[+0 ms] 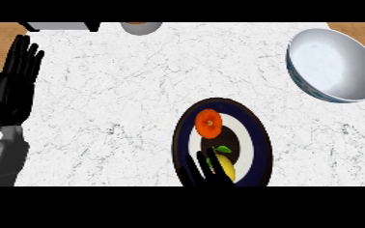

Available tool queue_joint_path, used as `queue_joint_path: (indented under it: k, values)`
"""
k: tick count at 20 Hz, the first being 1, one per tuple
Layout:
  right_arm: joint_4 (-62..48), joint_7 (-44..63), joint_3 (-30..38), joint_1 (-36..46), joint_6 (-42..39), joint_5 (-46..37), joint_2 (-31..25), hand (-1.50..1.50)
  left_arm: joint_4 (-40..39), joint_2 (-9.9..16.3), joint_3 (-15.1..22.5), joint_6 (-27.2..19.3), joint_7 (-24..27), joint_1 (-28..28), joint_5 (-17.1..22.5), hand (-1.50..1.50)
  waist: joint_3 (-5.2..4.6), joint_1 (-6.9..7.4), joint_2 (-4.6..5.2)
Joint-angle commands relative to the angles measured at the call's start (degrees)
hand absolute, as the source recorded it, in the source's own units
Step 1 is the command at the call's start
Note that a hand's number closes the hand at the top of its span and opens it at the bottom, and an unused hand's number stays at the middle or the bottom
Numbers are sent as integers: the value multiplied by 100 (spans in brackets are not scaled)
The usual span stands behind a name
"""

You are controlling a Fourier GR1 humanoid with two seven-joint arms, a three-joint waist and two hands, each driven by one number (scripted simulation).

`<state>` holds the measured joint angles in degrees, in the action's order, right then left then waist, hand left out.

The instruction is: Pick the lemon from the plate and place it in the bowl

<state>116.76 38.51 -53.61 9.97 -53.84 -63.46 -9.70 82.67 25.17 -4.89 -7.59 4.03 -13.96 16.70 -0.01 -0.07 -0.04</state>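
With the right hand (202,172) at the lemon (224,166) on the plate (258,140), fingers straight and holding nothing (left hand (17,79) resting open), closure needed to centre on the lemon, clear of the orange fruit (209,123).

Between my right robot hand (203,173) at the plate (187,125) and the bowl (328,67) the marble surface (128,87) lies bare, a free lane up and to the right. On the plate an orange fruit (209,123) sits just beyond the lemon (225,166), crowding the far side. My left robot hand (18,77) rests open at the left edge. A grey cup (140,27) and a box (61,26) line the far edge, well apart from the lane
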Motion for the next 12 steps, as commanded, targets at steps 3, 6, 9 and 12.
queue_joint_path:
  k: [3, 6, 9, 12]
  values:
    - [248, -362, 248, -174, 162, -91, -327, -150, 266, -343, 15, -66, 57, 271, -291, 0, 1, 7, -2]
    - [-250, -977, 435, -109, 789, -144, -767, -150, 282, -310, 12, -82, -321, -110, -350, 0, 3, 4, 3]
    - [-358, -1139, 192, -272, 1124, -265, -678, -150, -146, -274, -150, -36, -180, -391, -470, 0, 2, -12, 6]
    - [-287, -1537, 329, -297, 1103, -206, -902, -150, 66, -283, -276, 150, -209, -159, -368, 0, 2, -2, 3]
